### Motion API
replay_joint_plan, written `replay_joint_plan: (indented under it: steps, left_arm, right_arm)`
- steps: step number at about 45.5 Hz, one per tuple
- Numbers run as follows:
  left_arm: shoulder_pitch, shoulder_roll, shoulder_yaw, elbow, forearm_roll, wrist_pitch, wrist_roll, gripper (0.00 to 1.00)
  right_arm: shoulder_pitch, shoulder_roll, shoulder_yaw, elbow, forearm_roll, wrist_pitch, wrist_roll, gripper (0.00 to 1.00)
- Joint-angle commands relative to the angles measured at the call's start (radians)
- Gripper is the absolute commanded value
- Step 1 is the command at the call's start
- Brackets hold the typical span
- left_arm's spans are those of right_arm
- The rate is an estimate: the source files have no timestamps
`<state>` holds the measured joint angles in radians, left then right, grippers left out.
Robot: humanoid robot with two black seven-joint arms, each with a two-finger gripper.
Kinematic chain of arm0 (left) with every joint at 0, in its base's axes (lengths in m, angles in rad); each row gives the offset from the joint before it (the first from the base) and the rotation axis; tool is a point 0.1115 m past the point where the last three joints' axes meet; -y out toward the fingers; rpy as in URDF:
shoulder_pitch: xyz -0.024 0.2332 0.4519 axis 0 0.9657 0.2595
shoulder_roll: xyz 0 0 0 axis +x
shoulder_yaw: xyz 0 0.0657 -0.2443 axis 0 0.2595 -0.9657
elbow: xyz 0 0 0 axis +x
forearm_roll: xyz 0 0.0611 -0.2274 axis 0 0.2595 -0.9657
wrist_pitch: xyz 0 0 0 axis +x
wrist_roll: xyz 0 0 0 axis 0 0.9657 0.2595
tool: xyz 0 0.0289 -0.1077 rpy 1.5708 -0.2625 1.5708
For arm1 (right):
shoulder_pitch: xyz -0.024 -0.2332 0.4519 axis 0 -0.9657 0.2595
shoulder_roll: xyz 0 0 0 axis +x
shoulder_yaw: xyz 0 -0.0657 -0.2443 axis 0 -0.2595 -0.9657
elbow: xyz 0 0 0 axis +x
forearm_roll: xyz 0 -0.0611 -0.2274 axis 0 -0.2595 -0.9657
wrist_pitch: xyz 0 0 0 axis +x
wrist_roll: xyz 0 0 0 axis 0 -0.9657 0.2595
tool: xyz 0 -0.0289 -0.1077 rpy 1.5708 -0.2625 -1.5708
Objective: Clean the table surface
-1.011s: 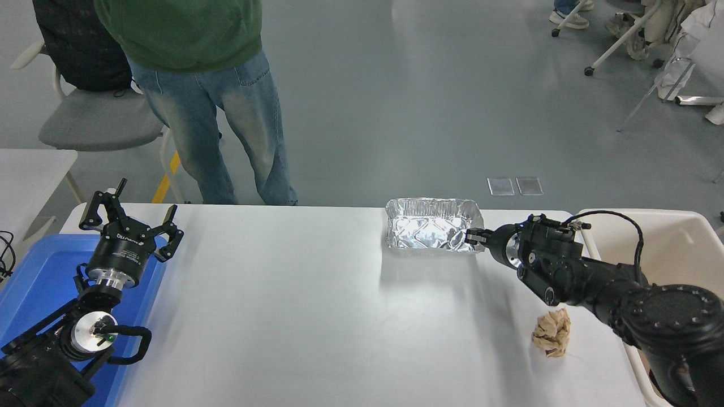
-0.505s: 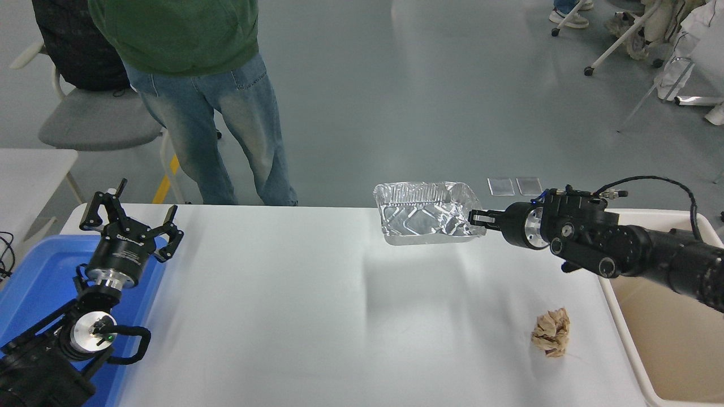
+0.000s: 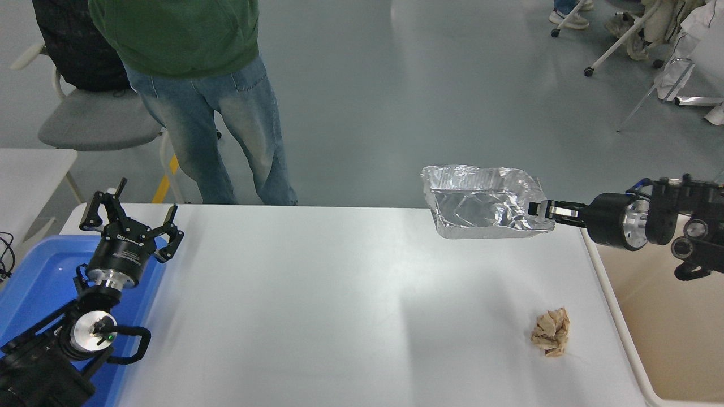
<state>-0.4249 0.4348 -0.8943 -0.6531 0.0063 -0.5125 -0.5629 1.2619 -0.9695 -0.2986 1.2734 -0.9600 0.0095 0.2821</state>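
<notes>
Foil, crumpled and silver, made up the tray [image 3: 481, 203] that the right gripper [image 3: 540, 209] held up off the table surface [image 3: 317, 305], its jaws pinched tight on the tray's right-hand rim. The tray hung out to the left of those jaws, tilted, its open side turned towards the camera, over the table's far right corner. The right arm came in level from the picture's right edge, above a cream tub [image 3: 667, 316] that stood just beside the table's right end.

Below the closed jaws and nearer the camera, a crumpled ball of brown paper [image 3: 551, 333] lay on the white tabletop near its right edge, well apart from the tray. The table surface stretched wide to the left of the jaws.

At the lower left, the left gripper [image 3: 131, 221] sat parked with its fingers spread wide, holding nothing, over a blue bin [image 3: 34, 282] at the table's left end.

Beyond the table's far edge a person [image 3: 192, 85] in a green top and jeans stood beside a grey chair [image 3: 96, 121].
</notes>
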Motion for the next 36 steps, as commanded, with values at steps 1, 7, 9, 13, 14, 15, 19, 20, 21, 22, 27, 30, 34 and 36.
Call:
replay_joint_plan:
  steps: [1,7,9,13,14,15,19,20,21,22,27,30,34,36]
  left_arm:
    - [0.000,-0.001,0.000,0.000,0.000,0.000,0.000,0.99]
    - [0.000,0.001,0.000,0.001,0.000,0.000,0.000,0.99]
    - [0.000,0.001,0.000,0.001,0.000,0.000,0.000,0.99]
    - [0.000,0.001,0.000,0.000,0.000,0.000,0.000,0.99]
    - [0.000,-0.001,0.000,0.001,0.000,0.000,0.000,0.99]
    - [0.000,-0.001,0.000,0.000,0.000,0.000,0.000,0.99]
    - [0.000,0.001,0.000,0.001,0.000,0.000,0.000,0.99]
    - [0.000,0.001,0.000,0.001,0.000,0.000,0.000,0.99]
    - [0.000,-0.001,0.000,0.001,0.000,0.000,0.000,0.99]
    - [0.000,-0.001,0.000,0.001,0.000,0.000,0.000,0.99]
    - [0.000,0.001,0.000,0.001,0.000,0.002,0.000,0.99]
    - [0.000,-0.001,0.000,0.001,0.000,0.000,0.000,0.99]
    - [0.000,0.001,0.000,0.001,0.000,0.000,0.000,0.99]
    - [0.000,0.001,0.000,0.001,0.000,0.002,0.000,0.99]
  right_arm:
    - [-0.025,-0.185,0.006,0.046,-0.014,0.000,0.069,0.00]
    - [-0.029,-0.250,0.006,0.049,-0.014,-0.002,0.094,0.00]
    - [-0.029,-0.271,0.006,0.049,-0.014,-0.002,0.104,0.00]
    - [-0.030,-0.322,0.006,0.046,-0.014,-0.002,0.123,0.00]
    - [-0.030,-0.328,0.006,0.044,-0.014,-0.002,0.124,0.00]
    - [-0.032,-0.336,0.006,0.043,-0.013,-0.002,0.126,0.00]
    - [-0.050,-0.354,0.006,0.032,-0.013,-0.005,0.127,0.00]
    - [-0.056,-0.359,0.006,0.027,-0.014,-0.005,0.127,0.00]
    - [-0.061,-0.360,0.006,0.024,-0.013,-0.008,0.127,0.00]
    - [-0.065,-0.362,0.006,0.018,-0.013,-0.008,0.127,0.00]
    - [-0.079,-0.379,0.006,0.009,-0.011,-0.011,0.129,0.00]
    - [-0.094,-0.382,0.006,-0.012,0.003,-0.013,0.127,0.00]
    - [-0.131,-0.368,0.006,-0.081,0.033,-0.022,0.127,0.00]
    - [-0.154,-0.350,0.006,-0.118,0.053,-0.036,0.129,0.00]
